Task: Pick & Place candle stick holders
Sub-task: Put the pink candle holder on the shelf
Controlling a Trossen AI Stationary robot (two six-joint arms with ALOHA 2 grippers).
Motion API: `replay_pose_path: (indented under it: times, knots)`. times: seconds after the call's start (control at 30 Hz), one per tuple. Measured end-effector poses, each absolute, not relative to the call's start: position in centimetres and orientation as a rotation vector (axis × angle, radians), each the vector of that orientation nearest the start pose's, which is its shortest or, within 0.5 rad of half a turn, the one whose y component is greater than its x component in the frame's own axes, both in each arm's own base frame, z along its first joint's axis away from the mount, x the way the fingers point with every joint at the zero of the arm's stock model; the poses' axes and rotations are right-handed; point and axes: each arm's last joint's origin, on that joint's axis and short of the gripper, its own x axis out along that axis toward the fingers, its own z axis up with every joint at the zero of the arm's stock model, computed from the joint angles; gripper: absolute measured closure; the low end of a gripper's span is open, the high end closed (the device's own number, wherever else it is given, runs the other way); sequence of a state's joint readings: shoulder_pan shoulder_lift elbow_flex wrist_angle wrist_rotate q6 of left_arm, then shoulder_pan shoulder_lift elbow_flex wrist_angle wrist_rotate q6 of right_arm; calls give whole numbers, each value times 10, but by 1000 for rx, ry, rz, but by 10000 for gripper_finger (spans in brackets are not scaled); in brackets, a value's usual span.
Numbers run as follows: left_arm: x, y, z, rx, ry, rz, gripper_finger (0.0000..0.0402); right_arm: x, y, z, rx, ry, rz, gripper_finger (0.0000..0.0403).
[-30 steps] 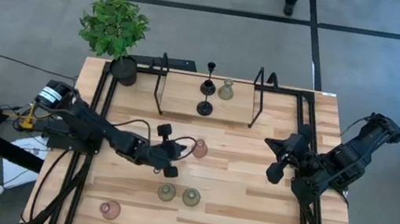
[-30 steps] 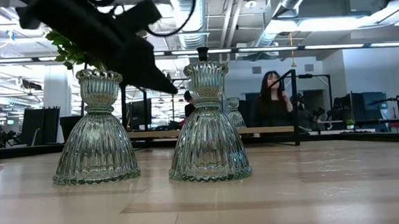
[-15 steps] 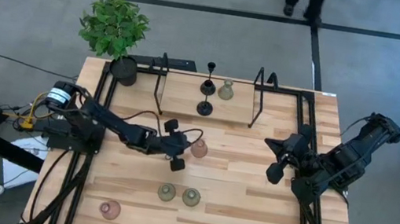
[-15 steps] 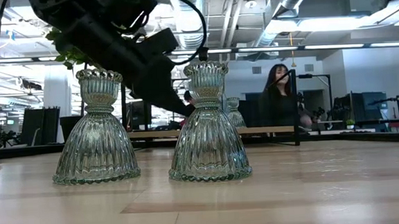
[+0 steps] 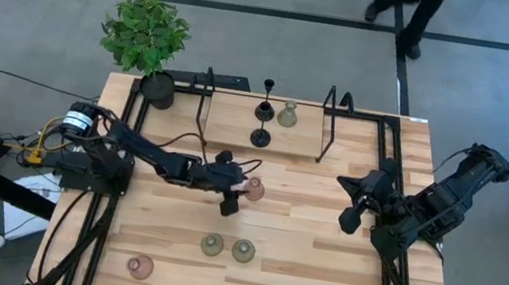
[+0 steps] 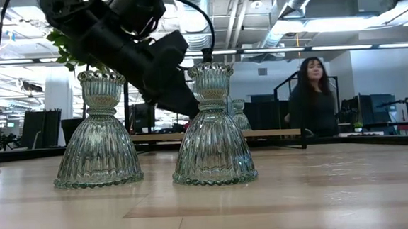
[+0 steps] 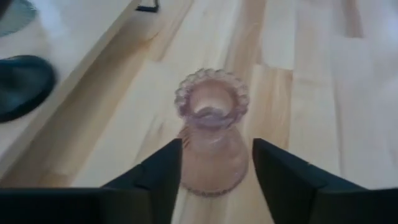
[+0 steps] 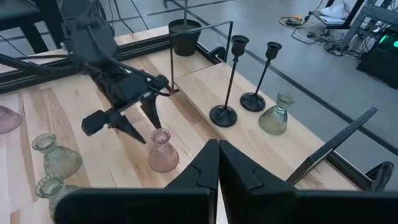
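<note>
Left wrist view: left pincer (image 7: 214,163) open, fingers straddling pink glass holder (image 7: 211,134) mid-desk, untouched. Step: approach before grasp. Next: lower, close. Right pincer (image 5: 352,200) shut, idle.

Left gripper (image 5: 233,191) open, arm stretched mid-table; right gripper (image 5: 355,200) closed, arm folded

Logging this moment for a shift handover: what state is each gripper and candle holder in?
Left gripper: open, fingers either side of the pink glass holder.
Pink glass holder at mid-table: upright, not gripped.
Right gripper: shut, waiting at the table's right side.
Two olive-green glass holders: upright, side by side.
Second pink holder: upright near the front-left corner.
Two black thin-stemmed holders: upright on the raised shelf.
</note>
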State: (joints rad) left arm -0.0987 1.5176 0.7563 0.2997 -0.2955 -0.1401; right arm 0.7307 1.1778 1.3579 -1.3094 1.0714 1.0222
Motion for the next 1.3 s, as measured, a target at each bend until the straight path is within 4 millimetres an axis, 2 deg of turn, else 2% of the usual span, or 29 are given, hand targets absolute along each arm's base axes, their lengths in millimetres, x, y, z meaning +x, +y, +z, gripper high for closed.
replay_pose_path:
  times: [0.13, 0.27, 0.67, 1.3]
  knots:
    - [320, -21, 188, -77, 421, 152, 156, 154, 104, 376, 85, 450, -588, 403]
    - [329, -23, 182, -112, 357, 122, 130, 154, 104, 376, 86, 453, -586, 403]
    - [329, -18, 184, -105, 332, 190, 122, 154, 104, 376, 87, 456, -584, 403]
    - [332, -19, 188, -148, 261, 181, 55, 154, 104, 376, 84, 453, -586, 403]
